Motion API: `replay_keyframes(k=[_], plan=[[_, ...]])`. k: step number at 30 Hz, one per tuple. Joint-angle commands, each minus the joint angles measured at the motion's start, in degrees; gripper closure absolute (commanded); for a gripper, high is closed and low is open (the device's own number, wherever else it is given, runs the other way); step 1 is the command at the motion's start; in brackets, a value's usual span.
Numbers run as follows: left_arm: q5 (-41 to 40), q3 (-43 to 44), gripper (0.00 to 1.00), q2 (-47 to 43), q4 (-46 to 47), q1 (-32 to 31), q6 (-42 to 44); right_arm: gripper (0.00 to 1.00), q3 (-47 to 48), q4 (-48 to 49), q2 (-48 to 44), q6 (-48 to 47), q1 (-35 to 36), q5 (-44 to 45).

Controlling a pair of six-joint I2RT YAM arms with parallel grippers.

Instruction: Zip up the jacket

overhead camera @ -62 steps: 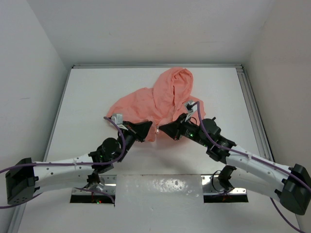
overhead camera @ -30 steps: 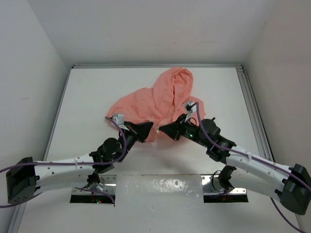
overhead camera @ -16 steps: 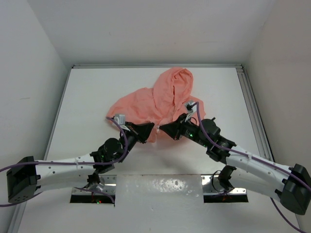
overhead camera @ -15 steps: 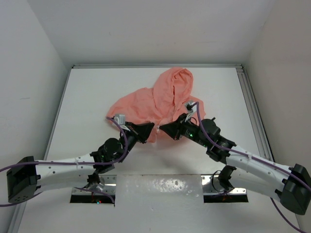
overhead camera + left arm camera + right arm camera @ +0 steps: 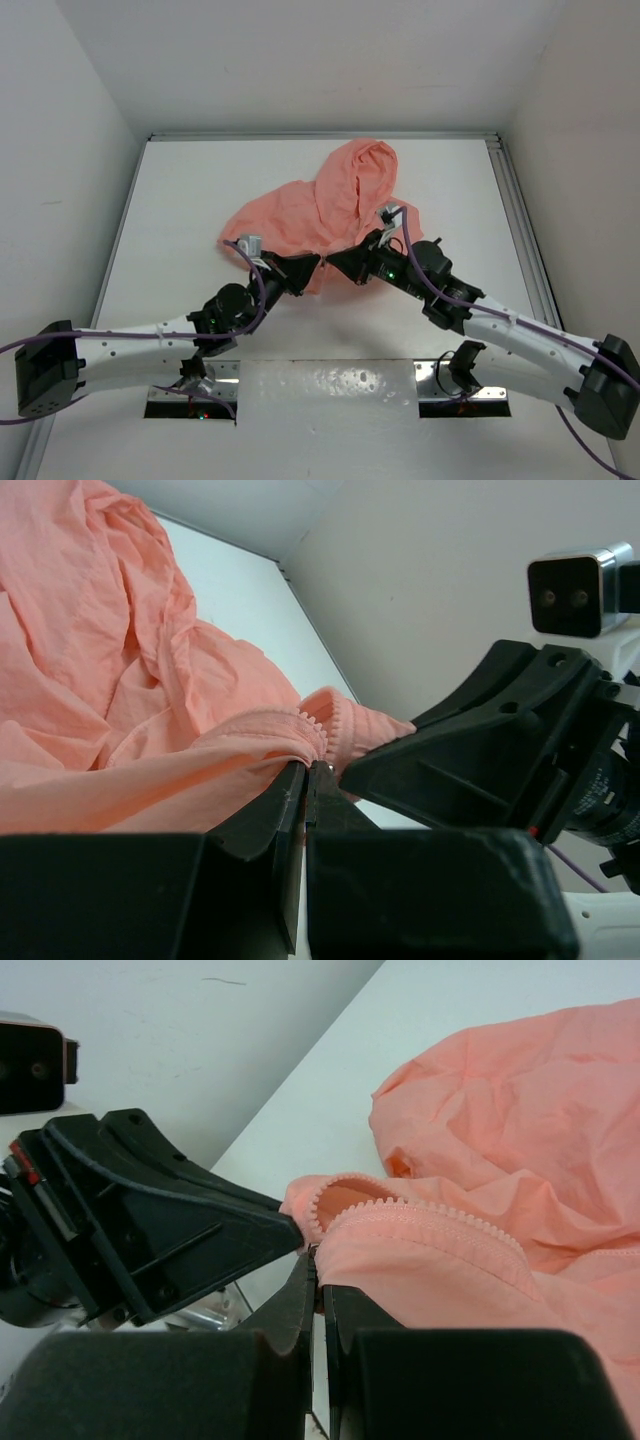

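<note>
The salmon-pink jacket (image 5: pixel 320 205) lies crumpled on the white table, hood toward the back. Its near hem with the zipper teeth (image 5: pixel 420 1210) is lifted between the two grippers. My left gripper (image 5: pixel 312 262) is shut on the jacket's bottom edge beside the zipper end (image 5: pixel 322 742). My right gripper (image 5: pixel 333 262) faces it almost tip to tip and is shut on the other zipper edge (image 5: pixel 330 1235). In the left wrist view my left gripper (image 5: pixel 308 770) pinches fabric. In the right wrist view my right gripper (image 5: pixel 320 1260) does the same.
The white table (image 5: pixel 180 200) has raised rails at the back and right (image 5: pixel 520 220). White walls enclose the left, back and right. A shiny plate (image 5: pixel 330 395) sits between the arm bases at the near edge.
Both grippers have closed in slightly toward each other, so their tips now almost meet at the jacket's near hem. The jacket body has not moved.
</note>
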Motion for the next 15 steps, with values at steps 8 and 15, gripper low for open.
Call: replay_keyframes(k=[8,15], plan=[[7.16,3.98,1.0,-4.17,-5.52,-0.81,-3.31,1.0,3.02,5.05,1.64,-1.49,0.31,0.58],[6.11,3.63,1.0,-7.52,-12.03,-0.81,-7.44,1.0,2.05,7.86,-1.26,0.27,0.31,-1.17]])
